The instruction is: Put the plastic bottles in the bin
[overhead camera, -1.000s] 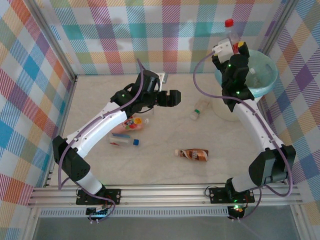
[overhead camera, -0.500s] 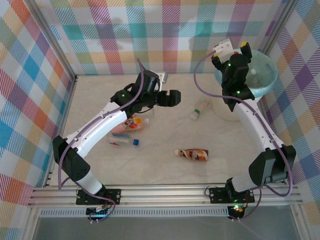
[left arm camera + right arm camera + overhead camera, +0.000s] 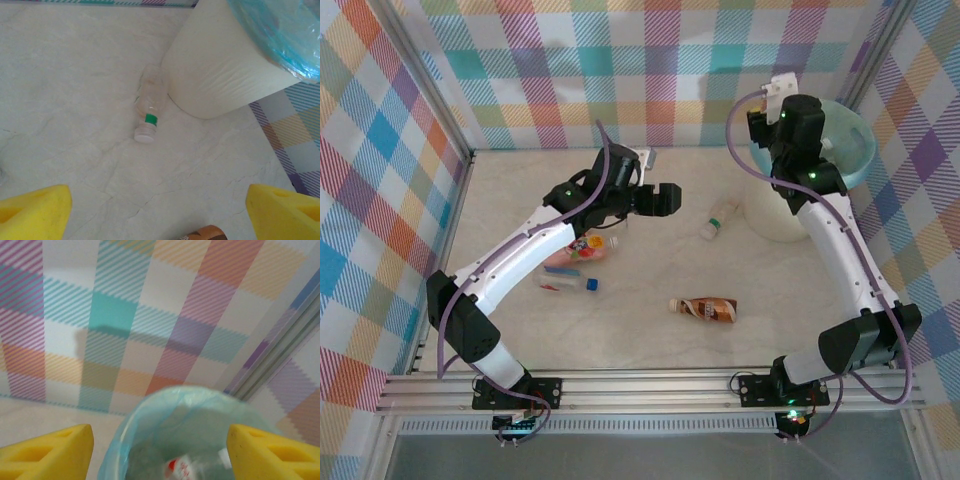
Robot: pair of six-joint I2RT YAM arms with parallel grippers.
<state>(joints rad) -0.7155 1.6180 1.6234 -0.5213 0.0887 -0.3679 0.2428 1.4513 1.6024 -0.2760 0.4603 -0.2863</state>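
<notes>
Red-capped bottle has left my right tool (image 3: pixel 160 447), which hangs spread and empty over the bin (image 3: pixel 145 405); left tool (image 3: pixel 159 212) gapes, aimed at the clear bottle (image 3: pixel 150 100).

The red-capped bottle is gone from my right gripper (image 3: pixel 160 449); its jaws now stand apart with nothing between them. The right arm has shifted slightly toward the table's far right corner, over the bin (image 3: pixel 855 152), where a red-printed bottle (image 3: pixel 181 467) lies.

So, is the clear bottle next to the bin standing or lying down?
Lying down: the clear bottle rests lengthwise on the table beside the bin.
</notes>
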